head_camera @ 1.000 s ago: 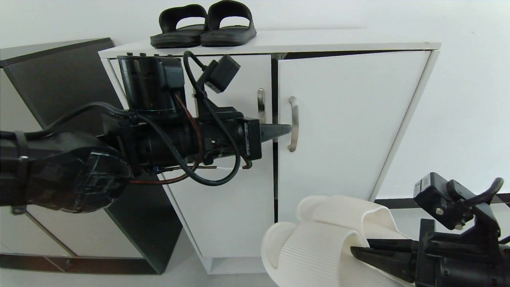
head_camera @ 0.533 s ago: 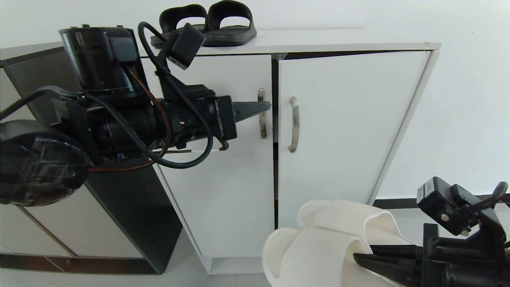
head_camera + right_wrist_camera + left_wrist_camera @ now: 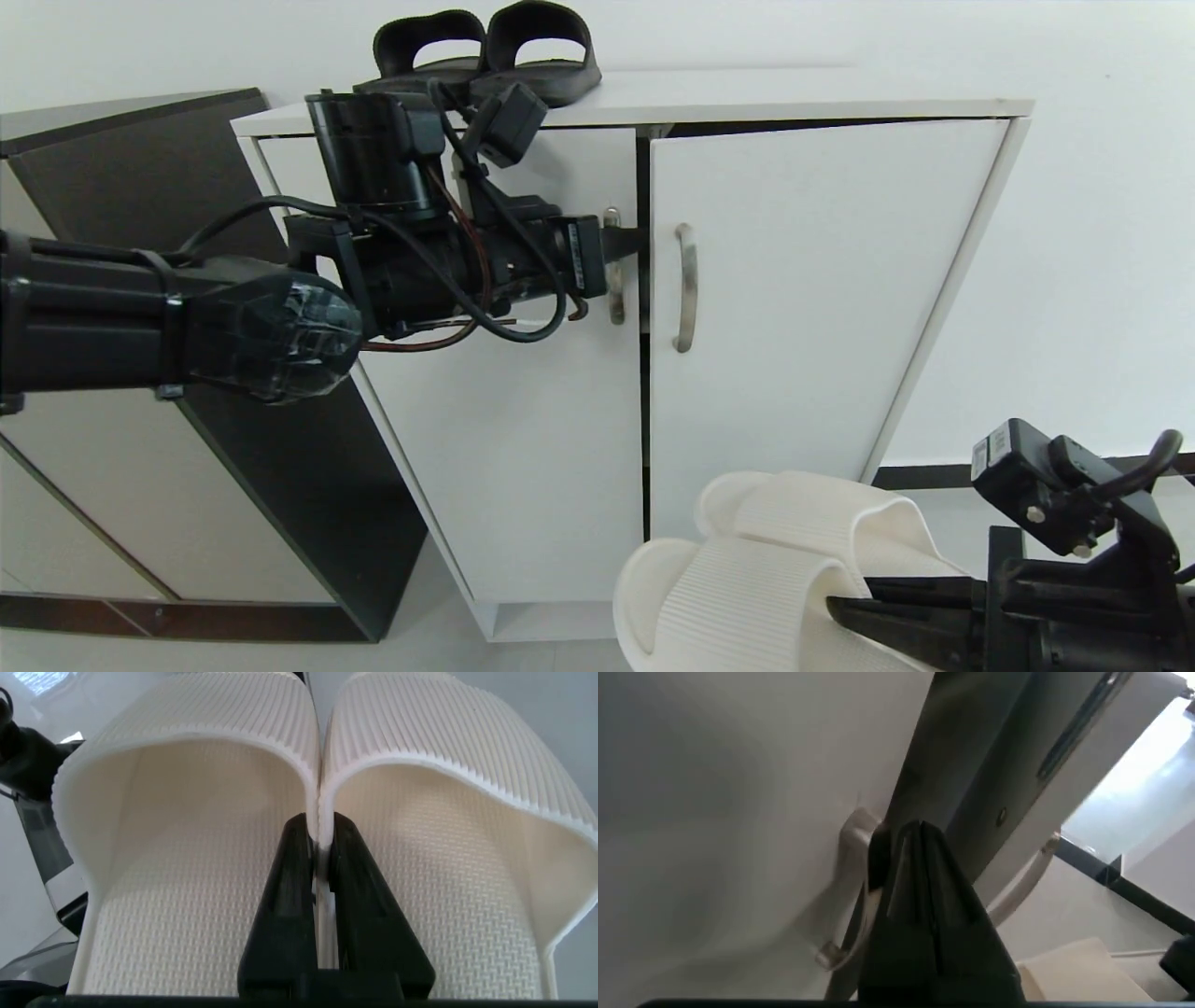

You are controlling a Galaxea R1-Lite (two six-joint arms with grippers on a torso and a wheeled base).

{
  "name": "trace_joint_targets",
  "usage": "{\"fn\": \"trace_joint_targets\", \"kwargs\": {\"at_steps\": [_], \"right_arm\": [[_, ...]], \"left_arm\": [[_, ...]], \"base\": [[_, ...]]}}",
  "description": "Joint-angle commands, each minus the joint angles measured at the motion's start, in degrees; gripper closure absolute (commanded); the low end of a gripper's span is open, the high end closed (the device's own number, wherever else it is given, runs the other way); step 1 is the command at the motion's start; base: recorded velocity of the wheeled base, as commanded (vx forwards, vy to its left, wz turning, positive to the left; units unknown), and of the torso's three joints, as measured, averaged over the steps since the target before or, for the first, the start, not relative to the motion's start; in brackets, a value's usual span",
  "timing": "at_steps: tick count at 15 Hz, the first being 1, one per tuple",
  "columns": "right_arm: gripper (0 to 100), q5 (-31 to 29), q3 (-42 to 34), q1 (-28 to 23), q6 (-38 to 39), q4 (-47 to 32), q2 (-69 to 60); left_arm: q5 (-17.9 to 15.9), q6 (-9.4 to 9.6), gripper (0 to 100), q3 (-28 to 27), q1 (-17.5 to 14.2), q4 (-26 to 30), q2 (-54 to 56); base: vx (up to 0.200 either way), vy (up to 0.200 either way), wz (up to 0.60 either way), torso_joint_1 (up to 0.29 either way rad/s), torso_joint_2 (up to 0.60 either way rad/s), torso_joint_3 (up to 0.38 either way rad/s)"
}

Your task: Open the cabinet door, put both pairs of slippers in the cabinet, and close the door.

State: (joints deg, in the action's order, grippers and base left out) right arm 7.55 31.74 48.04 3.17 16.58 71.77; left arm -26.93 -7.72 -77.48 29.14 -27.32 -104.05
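Cabinet (image 3: 794,93): white, with two doors, it stands against a pale wall. A dark gap runs between the doors and along the top of the right door (image 3: 803,299).
Left door (image 3: 523,448): its metal handle (image 3: 612,280) is upright, close to the middle gap.
Right door handle (image 3: 686,287): upright, on the other side of the gap, with nothing touching it.
Left gripper (image 3: 627,241): it is held level in front of the left door, with the tip at the middle gap, just beside the upper part of the left handle. In the left wrist view the fingers (image 3: 910,845) are pressed together into one dark wedge – I cannot tell if the tip touches the door edge.
Right gripper (image 3: 840,597): low, in front of the right door, pinching the white slippers.
White slippers (image 3: 747,569): the pair is side by side, and the two inner edges are squeezed between the fingers (image 3: 297,859) of the right gripper – off the floor, below the right door.
Black slippers (image 3: 485,56): the pair lies side by side on top of the cabinet, above the left door.
Dark unit (image 3: 140,168): it stands just beside the cabinet, on its left.
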Motion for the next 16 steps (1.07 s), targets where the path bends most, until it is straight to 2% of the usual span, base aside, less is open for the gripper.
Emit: {"fn": "trace_joint_targets", "kwargs": {"at_steps": [1,3,6,7,9,11,12,13,15,16], "right_arm": [[100,0.0,0.1,0.0,0.0,0.0,0.7],[100,0.0,0.0,0.0,0.0,0.0,0.7],[100,0.5,-1.4,1.6,-0.2,-0.2,0.1],[100,0.7,-2.8,2.8,-1.1,-0.2,-0.4],[100,1.2,-3.7,3.1,-2.2,-0.2,-0.6],[100,3.7,-4.0,4.3,-2.2,-0.3,-2.3],[100,3.8,-4.0,4.9,-2.2,-0.3,-2.8],[100,3.8,-3.9,5.0,-2.2,-0.2,-2.9],[100,3.7,-2.7,5.0,-1.7,-0.1,-2.7],[100,3.2,-1.4,4.8,-1.1,-0.1,-1.9]], "left_arm": [[0.3,-0.11,100,-2.1,0.7,0.0,-3.4],[1.7,-0.11,100,-2.2,1.3,0.0,-3.4],[3.6,-0.19,100,-1.8,2.4,-0.1,-3.2],[4.1,-1.25,100,-1.4,3.6,-0.1,-2.4],[5.0,-2.30,100,1.5,6.8,-1.5,0.1],[5.7,-2.30,100,6.0,14.7,-4.1,3.3],[5.9,-2.04,100,6.8,17.4,-4.1,3.5],[7.2,-2.04,100,6.8,18.4,-4.1,3.9],[9.1,-1.95,100,7.0,17.4,-4.1,3.8],[13.2,-1.60,100,7.7,15.5,-4.1,3.8]], "base": [[0.000,0.000,0.00,0.000,0.00,0.000],[0.000,0.000,0.00,0.000,0.00,0.000],[-0.200,0.000,0.00,0.007,0.00,0.004],[-0.200,0.000,0.00,-0.002,0.00,-0.007],[-0.200,0.000,0.00,0.002,0.00,0.002],[-0.200,0.000,0.00,0.000,0.00,0.002],[-0.200,0.000,0.00,0.002,0.00,-0.002],[-0.200,0.000,0.00,0.002,0.00,0.007],[-0.100,0.000,0.00,-0.004,0.00,0.001],[0.000,0.000,0.00,0.000,0.00,0.000]]}}
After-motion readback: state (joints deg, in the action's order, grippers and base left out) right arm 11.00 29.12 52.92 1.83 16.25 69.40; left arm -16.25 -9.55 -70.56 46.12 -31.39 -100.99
